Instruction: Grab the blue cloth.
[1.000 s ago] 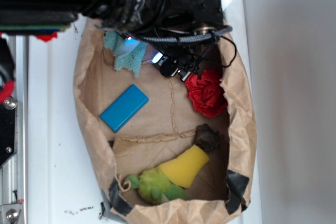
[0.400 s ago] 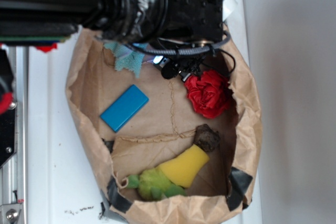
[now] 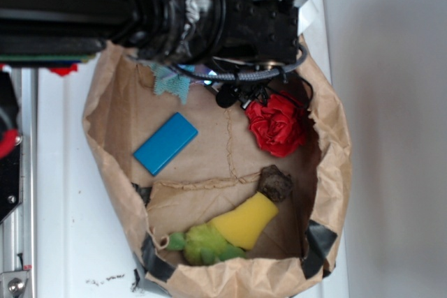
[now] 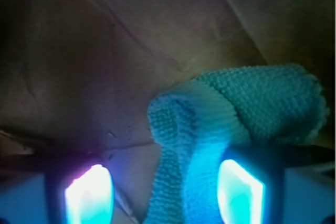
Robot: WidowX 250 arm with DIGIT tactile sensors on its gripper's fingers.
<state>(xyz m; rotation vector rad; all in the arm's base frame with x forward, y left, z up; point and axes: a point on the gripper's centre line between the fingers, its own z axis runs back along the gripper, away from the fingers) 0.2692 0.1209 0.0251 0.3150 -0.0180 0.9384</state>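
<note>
The hand (image 4: 165, 192) is standing wide open astride a raised fold of the blue cloth (image 4: 247, 114), which is lying bunched at the paper bag's (image 3: 328, 165) far end; soft, light and limp, it is probably best pinched on that ridge.

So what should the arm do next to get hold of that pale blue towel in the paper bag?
Probably close the gripper now. In the wrist view the pale teal-blue terry towel already has a fold lying between the two glowing fingers, which stand apart, leaning toward the right one. The exterior view shows the arm low over the towel inside the brown paper bag, so more descent seems unnecessary.
</note>
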